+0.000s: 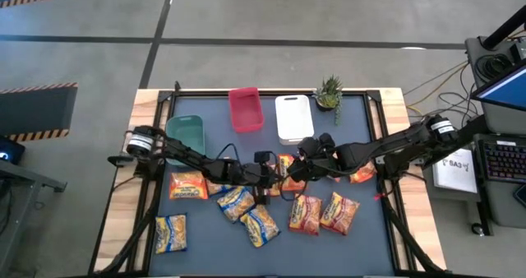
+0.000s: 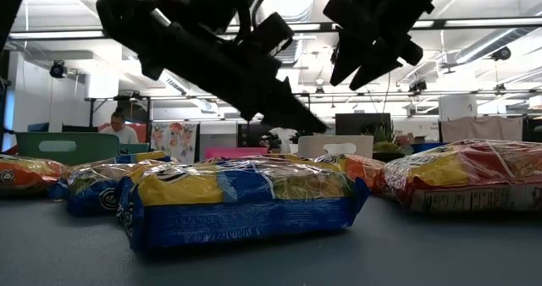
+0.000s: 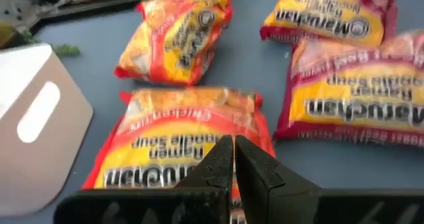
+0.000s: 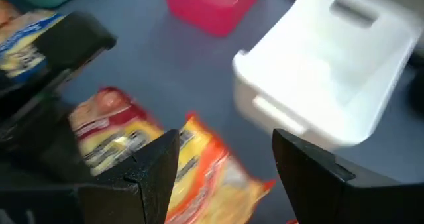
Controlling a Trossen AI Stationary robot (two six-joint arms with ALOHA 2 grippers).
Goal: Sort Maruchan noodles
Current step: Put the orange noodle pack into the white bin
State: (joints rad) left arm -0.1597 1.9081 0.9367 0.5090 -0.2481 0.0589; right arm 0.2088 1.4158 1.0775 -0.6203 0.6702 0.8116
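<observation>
The table (image 1: pixel 378 229) carries a dark blue-grey mat, with wood showing at both sides. Along the mat's 12 o'clock edge stand three bins: green bin (image 1: pixel 186 132) toward 10 o'clock, red bin (image 1: pixel 246 109) at 12, white bin (image 1: pixel 293 118) just beside it toward 1 o'clock; a small potted plant (image 1: pixel 329 91) sits at the 1 o'clock corner. Both dark arms reach in to the mat's centre. The left gripper (image 1: pixel 275 182) hangs over an orange Maruchan packet (image 3: pixel 179 141), jaws closed together with nothing between them. The right gripper (image 4: pixel 225 161) is above the centre, near the white bin, jaws half open and empty, an orange packet (image 4: pixel 212 177) below. Maruchan noodles lie scattered over the half of the mat from 3 through 6 to 9 o'clock: yellow-and-blue packets (image 1: pixel 171 233) toward 7 and 6 o'clock, red-orange packets (image 1: pixel 339 212) toward 5 o'clock, an orange packet (image 1: pixel 187 185) toward 9 o'clock. No packet is visible in any bin.
</observation>
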